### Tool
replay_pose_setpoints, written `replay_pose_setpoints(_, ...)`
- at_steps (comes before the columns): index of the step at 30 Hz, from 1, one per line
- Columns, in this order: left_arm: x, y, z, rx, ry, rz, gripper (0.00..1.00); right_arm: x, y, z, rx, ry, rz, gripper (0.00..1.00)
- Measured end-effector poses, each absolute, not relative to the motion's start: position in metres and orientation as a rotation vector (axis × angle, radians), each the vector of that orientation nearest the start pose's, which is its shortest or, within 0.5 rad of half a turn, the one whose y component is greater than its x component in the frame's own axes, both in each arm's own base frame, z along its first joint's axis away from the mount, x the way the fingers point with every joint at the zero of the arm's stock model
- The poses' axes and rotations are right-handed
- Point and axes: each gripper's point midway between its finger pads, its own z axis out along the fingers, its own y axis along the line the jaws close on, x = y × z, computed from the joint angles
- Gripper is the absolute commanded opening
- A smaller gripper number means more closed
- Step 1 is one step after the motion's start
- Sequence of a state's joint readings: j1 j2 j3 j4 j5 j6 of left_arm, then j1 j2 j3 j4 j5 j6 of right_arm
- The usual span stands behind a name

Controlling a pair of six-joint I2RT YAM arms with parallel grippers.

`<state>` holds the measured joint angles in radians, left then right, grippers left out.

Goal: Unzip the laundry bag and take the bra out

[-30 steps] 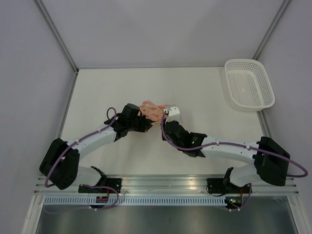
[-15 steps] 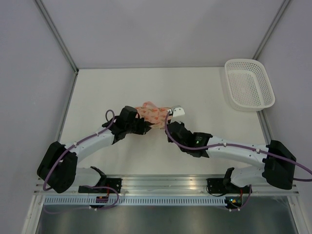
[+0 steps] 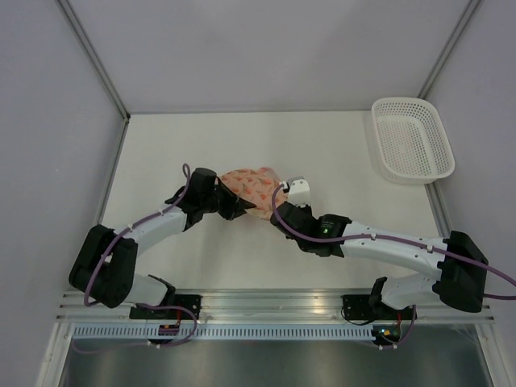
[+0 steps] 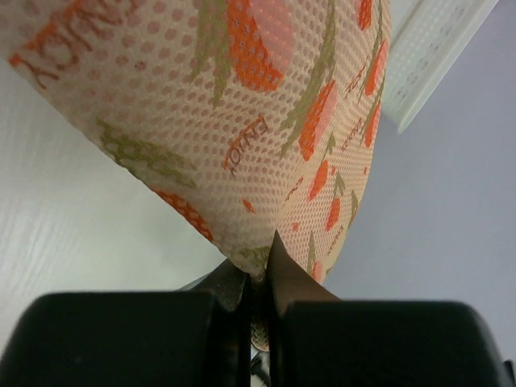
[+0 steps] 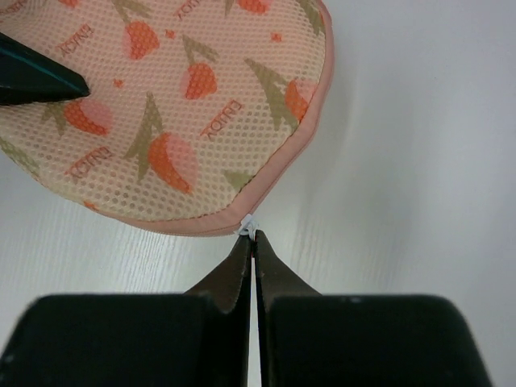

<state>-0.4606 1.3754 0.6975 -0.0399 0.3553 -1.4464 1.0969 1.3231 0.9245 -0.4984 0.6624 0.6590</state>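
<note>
While left hand (image 4: 262, 264) pinches laundry bag (image 3: 251, 185) mesh at one end, right hand (image 5: 251, 242) pinches white zip pull (image 5: 247, 223) on pink trim (image 5: 310, 135); bag near middle of surface (image 3: 347, 153).

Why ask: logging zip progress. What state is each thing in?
Cream leaf-print mesh laundry bag: visible pink zip edge looks closed.
Left gripper: shut on the bag's edge.
Right gripper: shut on small white zip pull.
White plastic lattice basket: upright.
Bra: not visible.
</note>
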Motion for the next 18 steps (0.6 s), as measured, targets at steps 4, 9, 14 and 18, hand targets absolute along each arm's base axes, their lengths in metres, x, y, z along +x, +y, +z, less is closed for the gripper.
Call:
replay_pose_setpoints(4,0.276,-0.254,0.103,-0.8,2.507,-1.299,0.02,0.218,0.237,0.124,-0.234,2.258,0.082,0.0)
replay_pose_setpoints(9,0.266,-0.263,0.09,-0.445,2.6,-1.374,0.02,0.208,0.223,0.116,-0.247,2.295,0.057,0.0)
replay_pose_setpoints(14,0.267,-0.271,0.09,-0.15,2.621,-1.405,0.05,0.198,0.213,0.112,-0.262,2.334,0.042,0.0)
replay_pose_setpoints(18,0.276,-0.278,0.101,0.024,2.589,-1.437,0.07,0.192,0.211,0.113,-0.257,2.347,0.083,0.01)
